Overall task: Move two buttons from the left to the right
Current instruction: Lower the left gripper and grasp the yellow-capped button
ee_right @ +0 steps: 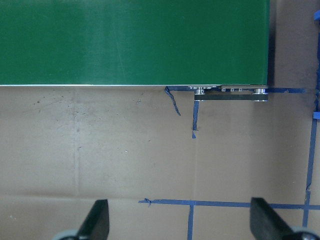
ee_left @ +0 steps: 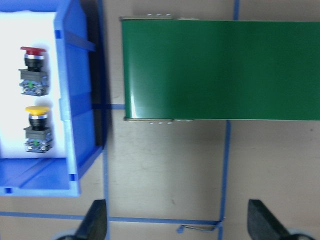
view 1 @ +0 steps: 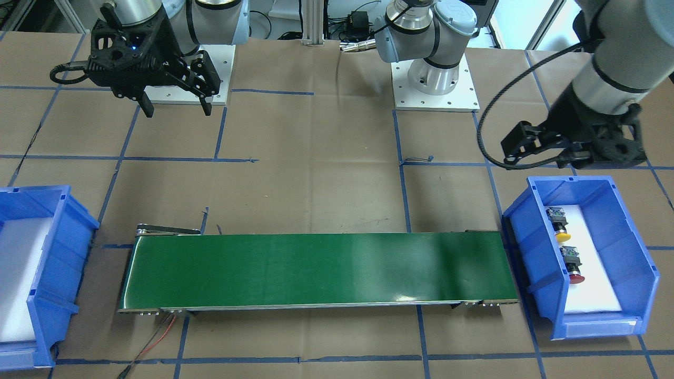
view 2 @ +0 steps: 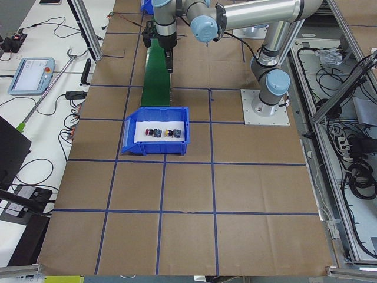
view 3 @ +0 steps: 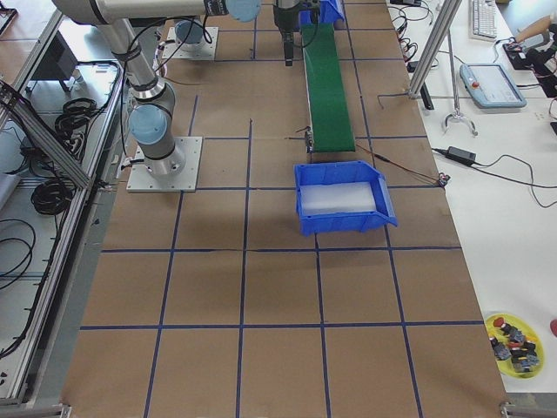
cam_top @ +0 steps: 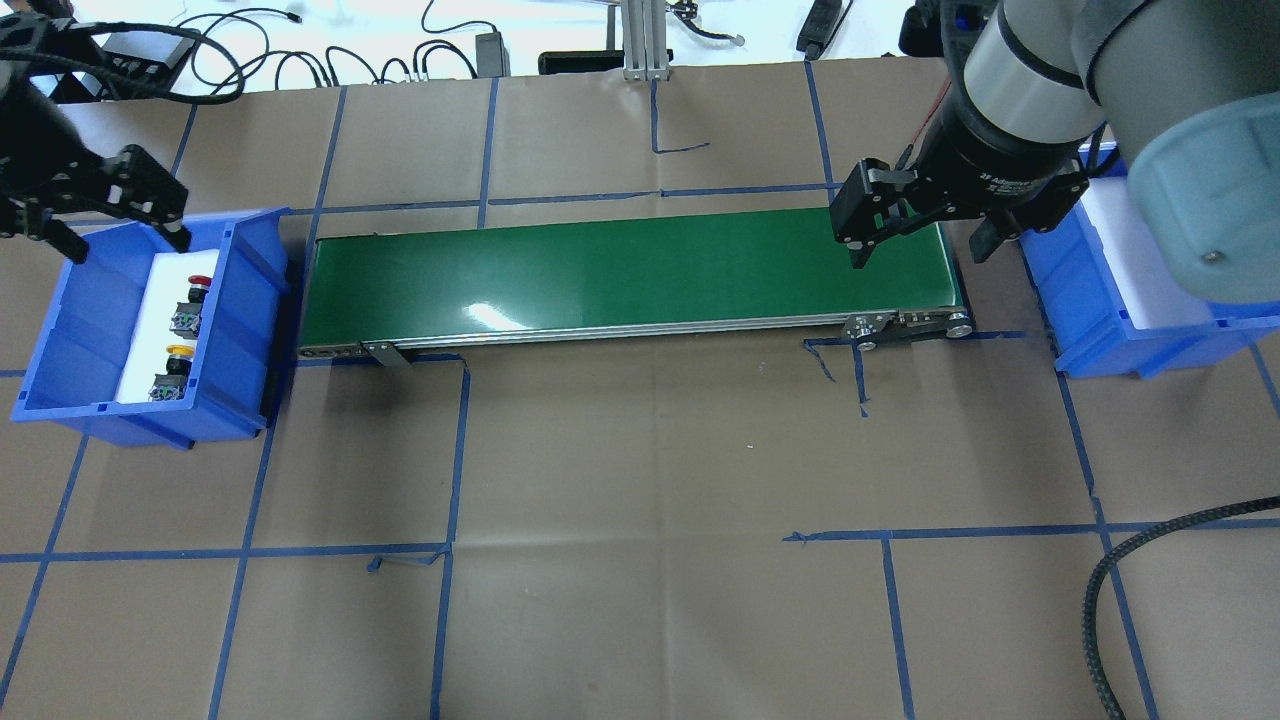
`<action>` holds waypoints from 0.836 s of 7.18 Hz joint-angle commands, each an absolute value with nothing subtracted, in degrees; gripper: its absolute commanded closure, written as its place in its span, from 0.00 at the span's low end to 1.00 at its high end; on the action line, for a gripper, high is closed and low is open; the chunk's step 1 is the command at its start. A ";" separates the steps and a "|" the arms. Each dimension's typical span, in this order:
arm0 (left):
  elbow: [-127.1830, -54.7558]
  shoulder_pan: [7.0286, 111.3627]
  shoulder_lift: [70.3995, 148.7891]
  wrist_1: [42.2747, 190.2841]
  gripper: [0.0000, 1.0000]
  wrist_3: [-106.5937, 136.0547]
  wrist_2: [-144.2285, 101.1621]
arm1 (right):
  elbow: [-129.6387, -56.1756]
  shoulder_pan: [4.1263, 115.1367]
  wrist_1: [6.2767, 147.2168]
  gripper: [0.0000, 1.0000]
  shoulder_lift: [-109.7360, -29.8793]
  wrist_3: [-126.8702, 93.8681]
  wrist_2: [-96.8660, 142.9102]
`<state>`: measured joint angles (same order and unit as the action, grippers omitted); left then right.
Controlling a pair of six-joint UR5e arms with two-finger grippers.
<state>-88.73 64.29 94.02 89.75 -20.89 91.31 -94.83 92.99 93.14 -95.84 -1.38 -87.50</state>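
Two buttons lie side by side on white padding in the left blue bin point(cam_top: 250, 300). The red-capped button point(cam_top: 190, 300) lies farther from the robot and the yellow-capped button point(cam_top: 172, 368) nearer. Both show in the front view, red point(view 1: 573, 266) and yellow point(view 1: 558, 223), and in the left wrist view, red point(ee_left: 33, 70) and yellow point(ee_left: 37, 127). My left gripper point(cam_top: 127, 243) is open and empty, high above the bare table on my side of the belt. My right gripper point(cam_top: 920, 250) is open and empty above the bare table on my side of the green conveyor belt point(cam_top: 630, 270).
The right blue bin point(cam_top: 1090, 300) with white padding and nothing on it stands past the belt's right end. The belt spans the gap between the two bins. Brown paper with blue tape lines covers the table. Cables lie along the far edge.
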 commanded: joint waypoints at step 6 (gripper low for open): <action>-100.27 52.38 95.97 75.26 0.01 -33.05 90.62 | -94.75 92.99 93.34 0.00 -95.80 -1.32 -87.54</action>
